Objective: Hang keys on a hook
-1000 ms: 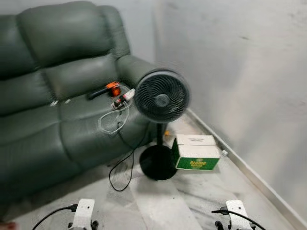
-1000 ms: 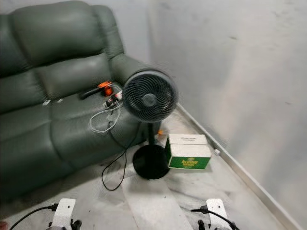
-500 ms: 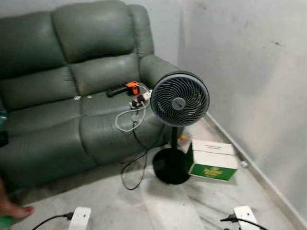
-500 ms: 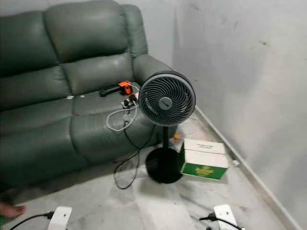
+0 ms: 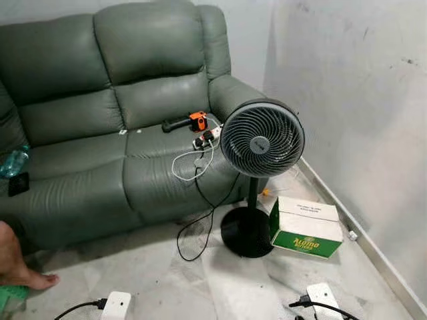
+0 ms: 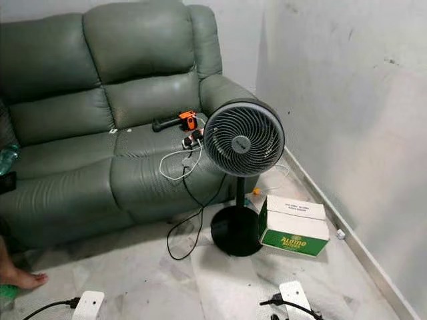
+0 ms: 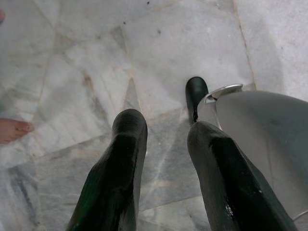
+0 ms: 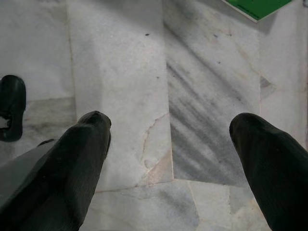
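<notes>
We are at the search step: no keys or hook are visible. Our left gripper (image 7: 166, 144) is slightly parted and empty; our right gripper (image 8: 171, 144) is wide open and empty, both above the marble floor (image 8: 144, 62). Next, locate the keys.

- The left gripper (image 7: 166, 132), with two long black fingers (image 7: 126, 159), is seen hanging above a grey-veined white marble floor (image 7: 96, 53); its jaws are held a small gap apart, with nothing between them.
- A silver curved robot body part (image 7: 260, 134) is seen beside one finger.
- A bare foot (image 7: 12, 130) is seen resting on the floor at the frame edge.
</notes>
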